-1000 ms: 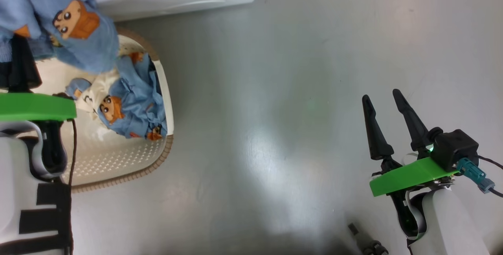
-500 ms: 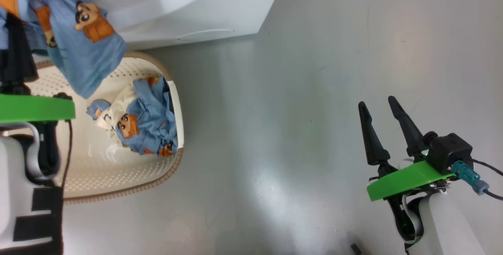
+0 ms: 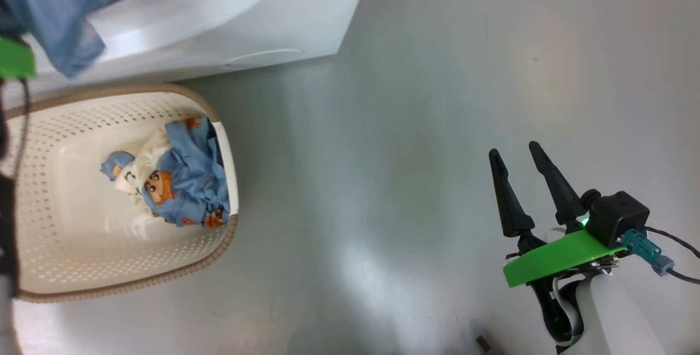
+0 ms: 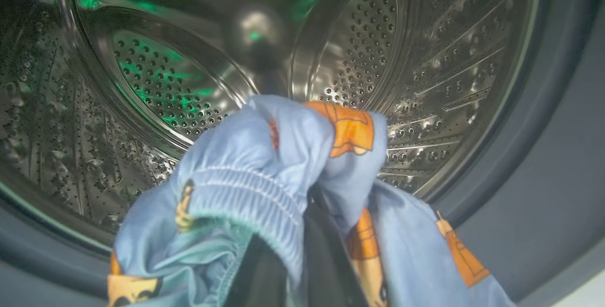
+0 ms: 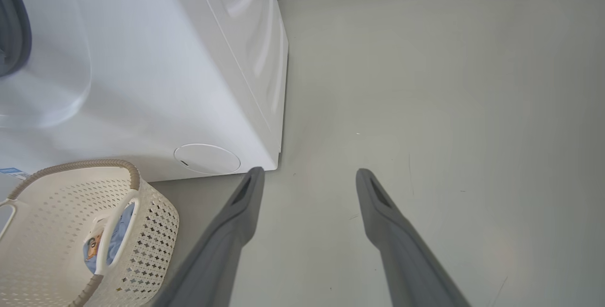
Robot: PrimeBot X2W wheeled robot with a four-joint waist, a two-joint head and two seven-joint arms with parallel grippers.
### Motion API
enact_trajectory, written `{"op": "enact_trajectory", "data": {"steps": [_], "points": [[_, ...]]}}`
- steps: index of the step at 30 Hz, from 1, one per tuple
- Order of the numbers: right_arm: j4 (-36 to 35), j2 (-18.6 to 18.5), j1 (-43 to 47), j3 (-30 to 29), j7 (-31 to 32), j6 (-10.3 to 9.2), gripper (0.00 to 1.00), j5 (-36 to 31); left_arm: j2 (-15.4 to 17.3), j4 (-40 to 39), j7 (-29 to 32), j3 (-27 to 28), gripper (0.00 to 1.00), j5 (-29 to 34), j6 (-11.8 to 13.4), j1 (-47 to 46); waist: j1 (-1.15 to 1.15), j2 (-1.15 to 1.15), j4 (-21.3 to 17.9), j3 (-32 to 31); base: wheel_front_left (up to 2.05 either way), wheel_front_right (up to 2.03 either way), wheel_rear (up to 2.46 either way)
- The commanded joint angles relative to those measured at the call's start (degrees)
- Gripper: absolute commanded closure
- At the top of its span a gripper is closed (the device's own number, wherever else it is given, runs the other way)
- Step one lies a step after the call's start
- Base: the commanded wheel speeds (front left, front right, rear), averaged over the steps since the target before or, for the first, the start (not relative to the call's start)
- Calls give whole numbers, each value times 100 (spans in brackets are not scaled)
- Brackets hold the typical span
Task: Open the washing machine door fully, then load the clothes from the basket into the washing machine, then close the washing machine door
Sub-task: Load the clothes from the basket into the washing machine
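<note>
One light-blue garment [image 4: 264,165] is clamped in the left end effector [image 4: 316,245]. Its dark fingers are pressed together and mostly buried in cloth, so the fabric bunches over the tips and hangs down on both sides. The garment is held facing the mouth of the steel drum [image 4: 189,84], with the grey-blue gasket [image 4: 543,170] curving round the edge. Whether it has crossed the gasket I cannot tell. Holding it there probably means a release would drop it onto the drum wall rather than the rim. Where the drum is visible, it looks bare of laundry.

In the head view the washing machine [image 3: 262,21] stands just behind the basket [image 3: 126,89], close enough for short carries. More clothes [image 3: 180,185] lie heaped against the basket's right wall, so I judge loading to be partway done.

The right end effector [image 3: 515,150] hovers over the floor [image 3: 410,125], well apart from all this. Its fingers are spread and hold nothing, and it seems parked out of the way.
</note>
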Motion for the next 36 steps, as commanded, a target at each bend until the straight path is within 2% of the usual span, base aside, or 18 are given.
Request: {"op": "enact_trajectory", "data": {"steps": [1, 11, 20, 23, 29, 36], "points": [[-132, 24, 109, 160, -27, 9, 0, 66, 364, 29, 81, 77, 100, 72, -15, -286, 0, 0, -93, 129, 0, 0, 0], [-166, 24, 6, 339, -27, 9, 0, 353, 727, 1074, 564, -90, 100, 68, -15, -1483, 0, 0, -348, 610, 0, 0, 0], [-204, 24, -76, 467, -27, 9, 0, 526, 999, 1570, 699, -302, 100, 218, 0, -2250, 0, 0, -478, 965, 0, 0, 0], [-196, 24, -82, 490, -27, 9, 0, 552, 1032, 1630, 578, -286, 100, 222, 27, -2373, 0, 0, -496, 998, 0, 0, 0], [-207, 24, -104, 543, -27, 9, 0, 595, 1169, 1536, -49, -349, 100, 452, 97, -2849, 0, 0, -538, 1113, 0, 0, 0], [-220, 24, -172, 591, -27, 9, 0, 634, 1234, 902, -147, -285, 100, 701, 107, -2993, 0, 0, -577, 1206, 0, 0, 0]]}}
